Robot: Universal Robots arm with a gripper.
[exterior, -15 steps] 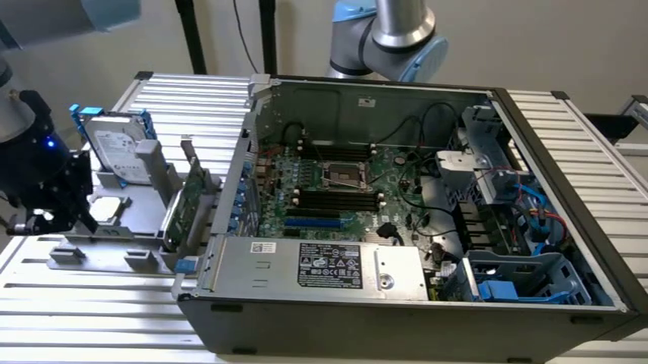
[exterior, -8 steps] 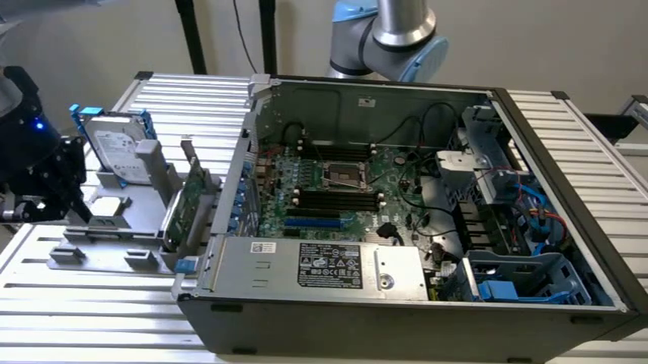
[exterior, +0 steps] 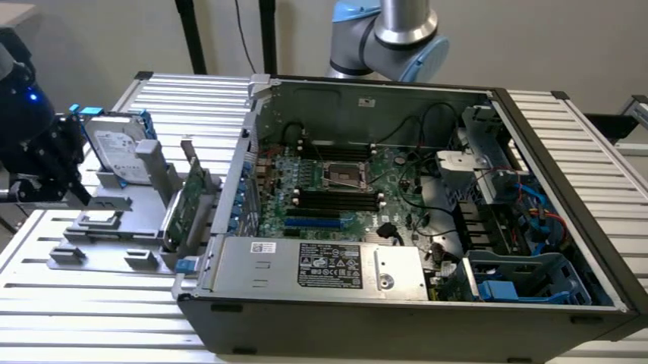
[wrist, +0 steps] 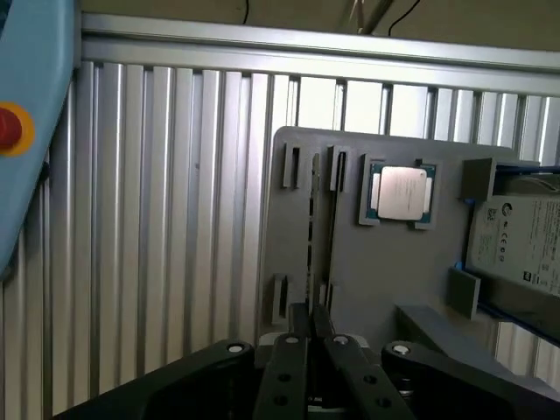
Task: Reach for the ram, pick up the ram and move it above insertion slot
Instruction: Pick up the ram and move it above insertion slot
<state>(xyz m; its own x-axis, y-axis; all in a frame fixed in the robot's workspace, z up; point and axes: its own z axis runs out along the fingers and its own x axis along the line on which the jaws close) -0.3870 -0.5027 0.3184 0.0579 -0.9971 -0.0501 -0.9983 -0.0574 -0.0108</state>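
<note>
1. The ram (wrist: 310,229) hangs from my closed claw above the grey holder (wrist: 394,271). From my wrist it reads as a thin dark line. Held that way, it offers me a narrow upper edge to pinch rather than a flat face.
2. My claw (wrist: 309,311) sits over the near end of that line, fingers drawn in tight on either side. I judge it clenched on the ram, which looks already lifted out of its posts.
3. Just beside the ram, on the holder, a processor chip (wrist: 402,193) lies flat in its own framed pocket. Past that, a hard drive (wrist: 516,241) leans in a blue-edged carrier. Each part has its own seat, so I reckon taking one need not disturb the others.
4. Take the exterior view as a dial with the open case (exterior: 405,326) at its centre. The holder lies at nine o'clock and my claw is out at the rim there. The hard drive is nearer ten.
5. The expansion card (exterior: 190,201) stands upright on the holder's case side. It is taller and is not my part.
6. The insertion slots (exterior: 335,199) are the long dark bars beside the socket, near the dial's centre and well apart from the ram. The case lies on its side with the cover off, so they face upward.
7. Everything rests on the ribbed aluminium table (wrist: 157,219).
</note>
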